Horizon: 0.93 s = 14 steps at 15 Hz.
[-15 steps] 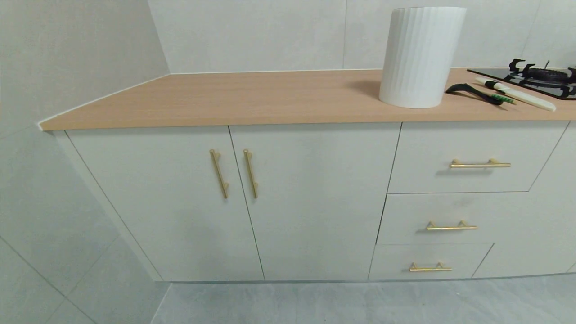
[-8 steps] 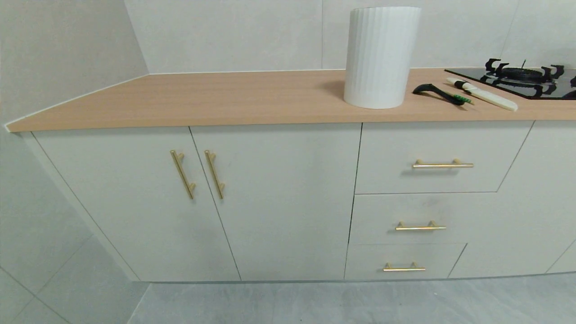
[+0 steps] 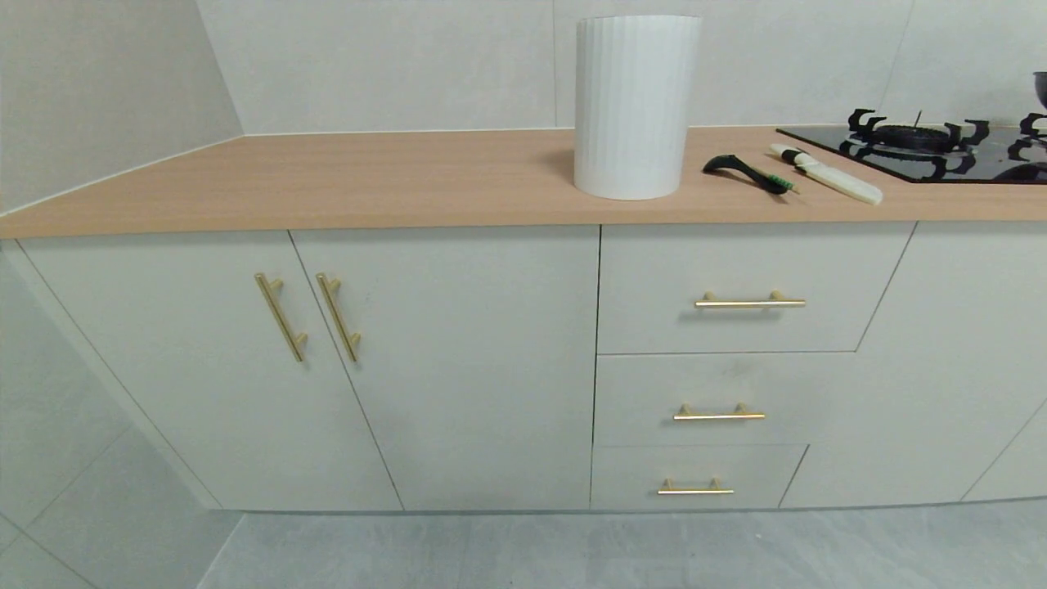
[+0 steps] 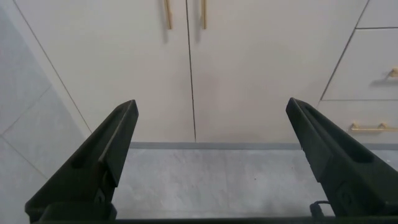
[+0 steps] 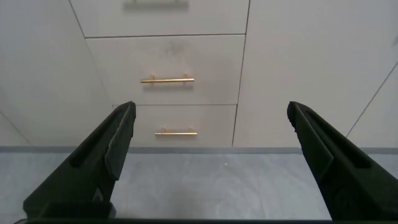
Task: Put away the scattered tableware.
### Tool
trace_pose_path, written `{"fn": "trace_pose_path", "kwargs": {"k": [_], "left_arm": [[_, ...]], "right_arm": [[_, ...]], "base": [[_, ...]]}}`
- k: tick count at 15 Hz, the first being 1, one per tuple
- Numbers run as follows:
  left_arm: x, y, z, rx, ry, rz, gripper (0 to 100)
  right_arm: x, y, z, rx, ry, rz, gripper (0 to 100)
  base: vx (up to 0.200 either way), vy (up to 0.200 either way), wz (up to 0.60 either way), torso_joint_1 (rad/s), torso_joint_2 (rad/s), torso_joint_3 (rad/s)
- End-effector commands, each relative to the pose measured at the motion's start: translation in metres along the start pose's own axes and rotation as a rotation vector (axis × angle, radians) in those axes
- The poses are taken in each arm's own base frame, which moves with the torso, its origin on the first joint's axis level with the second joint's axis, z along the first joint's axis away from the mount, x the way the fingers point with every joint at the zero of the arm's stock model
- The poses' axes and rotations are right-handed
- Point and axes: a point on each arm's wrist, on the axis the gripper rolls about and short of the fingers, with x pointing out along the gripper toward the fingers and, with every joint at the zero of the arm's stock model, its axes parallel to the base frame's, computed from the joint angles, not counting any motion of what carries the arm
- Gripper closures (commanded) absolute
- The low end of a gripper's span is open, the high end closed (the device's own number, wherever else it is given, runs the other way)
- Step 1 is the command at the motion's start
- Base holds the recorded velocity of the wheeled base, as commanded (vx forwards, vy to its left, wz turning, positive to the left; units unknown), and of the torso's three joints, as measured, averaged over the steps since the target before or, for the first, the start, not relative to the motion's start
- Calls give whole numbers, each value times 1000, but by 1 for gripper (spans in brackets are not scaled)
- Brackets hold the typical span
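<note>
On the wooden countertop [image 3: 368, 180] stands a tall white ribbed holder [image 3: 634, 106]. To its right lie a black-handled utensil [image 3: 744, 173] and a white knife with a cream blade [image 3: 826, 173]. My left gripper [image 4: 211, 109] is open, held low before the double cabinet doors [image 4: 189, 62] with nothing between its fingers. My right gripper [image 5: 211, 111] is open too, low in front of the drawers [image 5: 168, 68], also holding nothing.
A black gas hob [image 3: 924, 147] sits at the countertop's right end. Below are two cabinet doors with gold handles [image 3: 307, 315] and three drawers with gold handles [image 3: 748, 303]. Grey tiled floor [image 3: 523, 548] lies in front; a wall closes off the left.
The head camera has swung to the right: the holder, utensils and cabinet have shifted left in the picture and more of the hob shows. Nothing on the countertop has moved.
</note>
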Motion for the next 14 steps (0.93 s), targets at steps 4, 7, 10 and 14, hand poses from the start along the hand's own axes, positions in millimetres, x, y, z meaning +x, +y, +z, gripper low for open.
{"fn": "trace_pose_path", "kwargs": {"k": [4,7,10,14], "left_arm": [[0,0,0,2,0,2,0],[0,0,0,2,0,2,0],[0,0,0,-5,-1,2,0],[0,0,0,-5,-1,2,0]], "right_arm": [[0,0,0,0,0,2,0],[0,0,0,-1,0,2,0],[0,0,0,-6,0,2,0],[0,0,0,-10,2,5,0]], "base": [[50,0,0,-1,2,-1],[133,0,0,-2,5,0],[0,0,0,0,0,0],[0,0,0,0,0,0]]}}
